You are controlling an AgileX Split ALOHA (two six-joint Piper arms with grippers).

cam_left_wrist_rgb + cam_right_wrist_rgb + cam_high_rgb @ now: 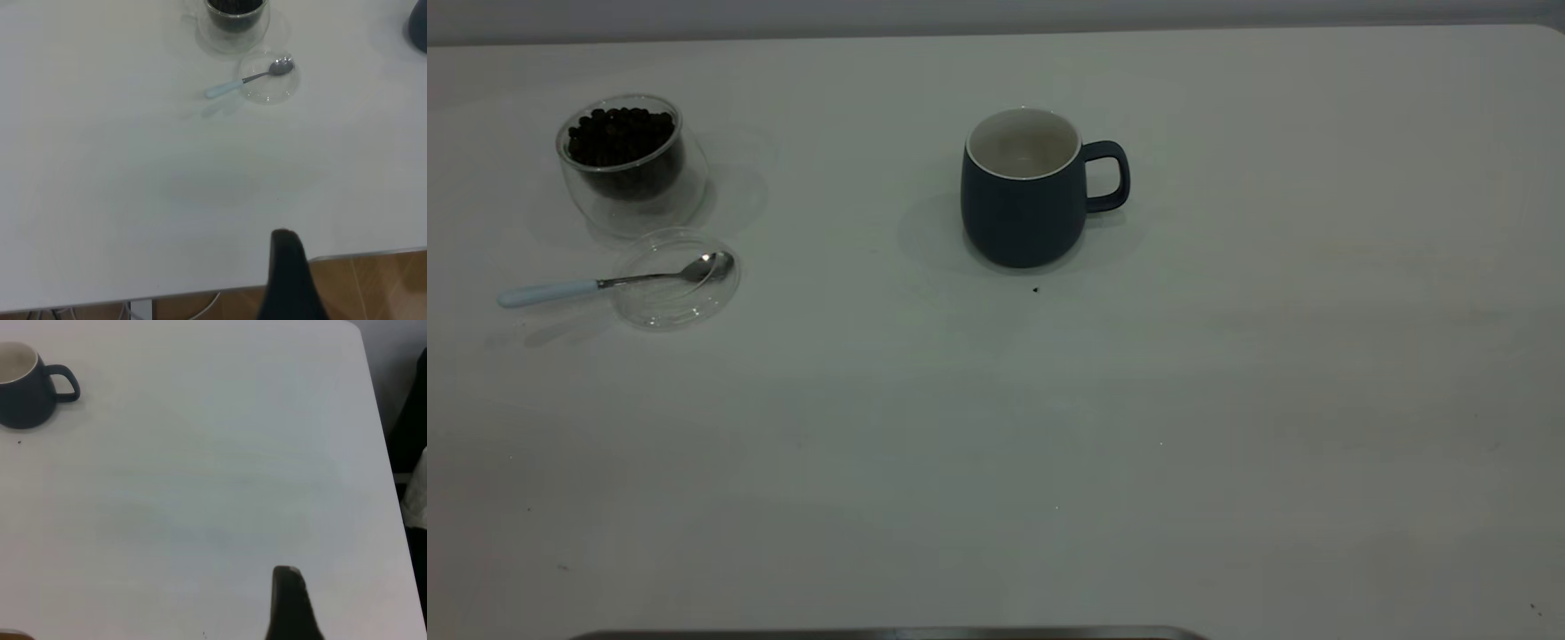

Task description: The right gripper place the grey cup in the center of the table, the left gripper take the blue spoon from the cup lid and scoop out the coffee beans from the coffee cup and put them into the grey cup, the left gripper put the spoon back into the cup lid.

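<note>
Standing upright mid-table (1227, 400) — grey cup (1023, 209), white inside, handle right; both hands empty.

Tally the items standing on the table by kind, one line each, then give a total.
Cups: 2, the grey cup and the coffee cup holding the coffee beans
Lids: 1, the cup lid
Spoons: 1, the blue spoon
Total: 4
</note>
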